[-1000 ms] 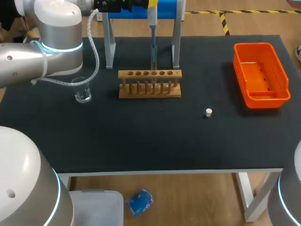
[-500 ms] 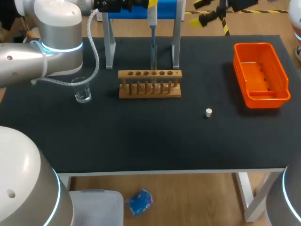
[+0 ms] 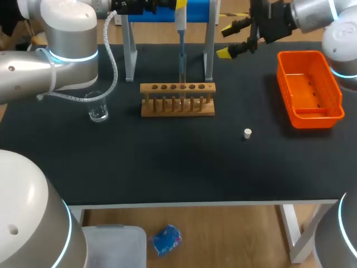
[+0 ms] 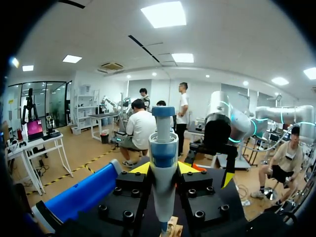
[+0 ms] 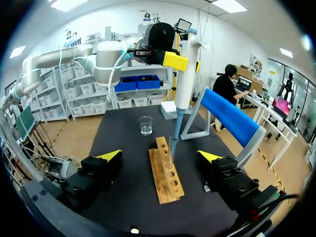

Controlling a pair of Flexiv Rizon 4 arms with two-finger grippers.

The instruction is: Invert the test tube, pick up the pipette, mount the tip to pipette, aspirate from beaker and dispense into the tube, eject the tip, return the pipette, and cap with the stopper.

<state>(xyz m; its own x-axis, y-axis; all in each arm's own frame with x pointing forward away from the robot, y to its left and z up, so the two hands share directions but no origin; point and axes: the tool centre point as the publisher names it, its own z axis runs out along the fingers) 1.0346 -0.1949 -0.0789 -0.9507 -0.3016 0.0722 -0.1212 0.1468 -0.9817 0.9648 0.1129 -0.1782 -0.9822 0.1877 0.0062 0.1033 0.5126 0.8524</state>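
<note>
Shows white-and-blue plastic pipette clamped in left gripper above light wooden test-tube rack near far edge of black worktop; right gripper spread apart.

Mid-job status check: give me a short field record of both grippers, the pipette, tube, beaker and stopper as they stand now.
left gripper: shut on the pipette, holding it upright over the rack
pipette tip: appears lowered into the test tube standing in the rack
right gripper: open, holding nothing, above the far edge of the table, between the rack and the orange bin
beaker: upright, left of the rack, apart from it
stopper: loose on the table, nearer than the rack's right end, not on the tube
</note>
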